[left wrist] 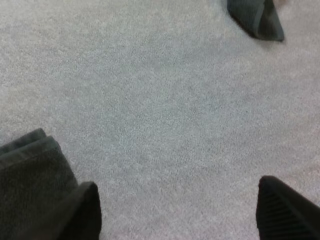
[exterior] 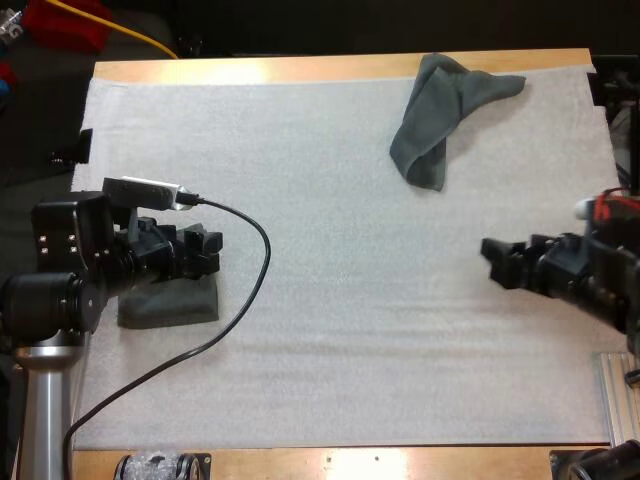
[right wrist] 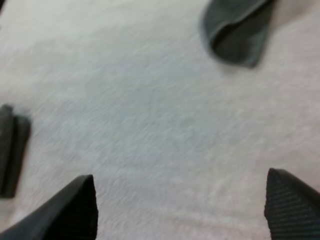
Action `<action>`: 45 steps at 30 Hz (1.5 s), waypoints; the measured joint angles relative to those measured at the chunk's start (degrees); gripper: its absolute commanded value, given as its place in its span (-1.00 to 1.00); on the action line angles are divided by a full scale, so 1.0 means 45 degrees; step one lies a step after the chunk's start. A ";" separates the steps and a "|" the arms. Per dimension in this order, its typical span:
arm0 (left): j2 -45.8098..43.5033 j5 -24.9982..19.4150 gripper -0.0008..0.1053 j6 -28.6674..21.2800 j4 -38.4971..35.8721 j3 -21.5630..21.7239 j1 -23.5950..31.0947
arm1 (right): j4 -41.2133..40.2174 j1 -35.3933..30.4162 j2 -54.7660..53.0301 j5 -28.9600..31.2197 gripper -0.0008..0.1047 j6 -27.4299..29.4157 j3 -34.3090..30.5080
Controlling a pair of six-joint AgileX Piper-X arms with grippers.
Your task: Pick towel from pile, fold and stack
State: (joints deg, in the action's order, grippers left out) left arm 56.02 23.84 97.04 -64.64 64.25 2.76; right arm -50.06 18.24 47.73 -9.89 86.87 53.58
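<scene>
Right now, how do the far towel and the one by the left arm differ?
The crumpled towel lies bunched with loose flaps; the folded towel is a flat rectangle. The crumpled towel sits in the open; the folded towel lies partly under the left tool. Both are dark grey-green.

The left end effector [left wrist: 176, 182] and right end effector [right wrist: 180, 174] have matte black, wedge-shaped fingers [left wrist: 285, 210] with ribbed pads.

A white mat [exterior: 350, 330] covers a wooden table [exterior: 300, 68], whose far edge catches a bright glare. A yellow cable [exterior: 130, 35] trails through the darkness beyond.
</scene>
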 measured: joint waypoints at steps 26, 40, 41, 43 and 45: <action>-0.1484 -0.0891 0.20 -0.1239 -0.0282 0.0000 0.0000 | -0.0995 -0.5010 -0.1079 -0.1182 0.31 0.3154 0.0000; -0.5319 -0.1047 0.20 -0.1252 -0.0282 0.0000 0.0000 | -0.1382 -0.5010 -0.4769 -0.1182 0.31 0.3256 0.0000; -0.5648 -0.1053 0.20 -0.1252 -0.0282 0.0000 0.0000 | -0.1382 -0.5010 -0.5075 -0.1182 0.31 0.3256 0.0000; -0.6368 -0.1071 0.20 -0.1252 -0.0282 0.0000 0.0000 | -0.1382 -0.5010 -0.5728 -0.1182 0.31 0.3256 0.0000; -0.7073 -0.1077 0.20 -0.1252 -0.0282 0.0000 0.0000 | -0.1382 -0.5010 -0.6373 -0.1182 0.31 0.3256 0.0000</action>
State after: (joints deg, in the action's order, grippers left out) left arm 24.19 19.00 91.40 -65.90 64.25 2.76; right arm -56.29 -4.31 19.05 -15.21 101.52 53.58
